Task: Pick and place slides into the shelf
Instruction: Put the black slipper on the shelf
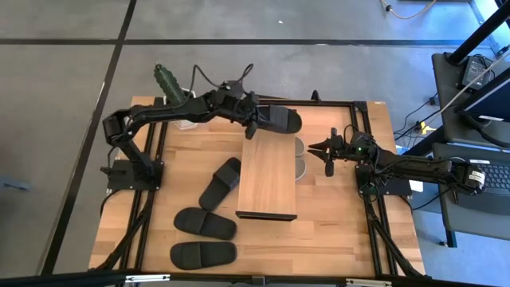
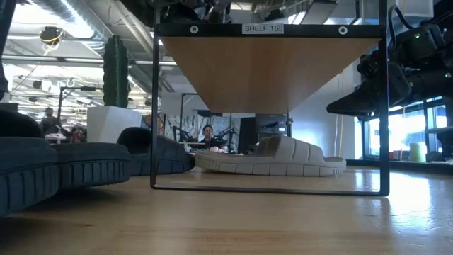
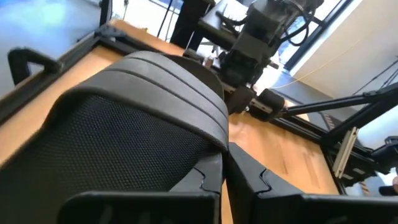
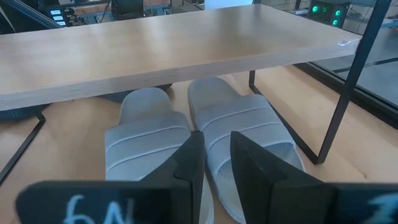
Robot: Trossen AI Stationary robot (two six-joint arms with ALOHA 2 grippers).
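My left gripper is shut on a black slide, held just past the far end of the shelf. That slide fills the left part of the left wrist view. Two pale beige slides lie side by side on the table under the shelf's plank, soles down. My right gripper hovers at the shelf's right side, open, its fingers pointing at the beige pair without touching them. Three more black slides lie on the table left of the shelf. My left gripper pinches the black slide by the edge of its wide strap between its two fingers. The fingers come nearly level from the table's left side. The slide is lifted clear of the table, stretching away from the gripper toward the right.
A green cactus in a white pot stands at the table's far left corner, behind my left arm. Black frame rails edge the table. Bare wood lies in front of the shelf and on its right near side.
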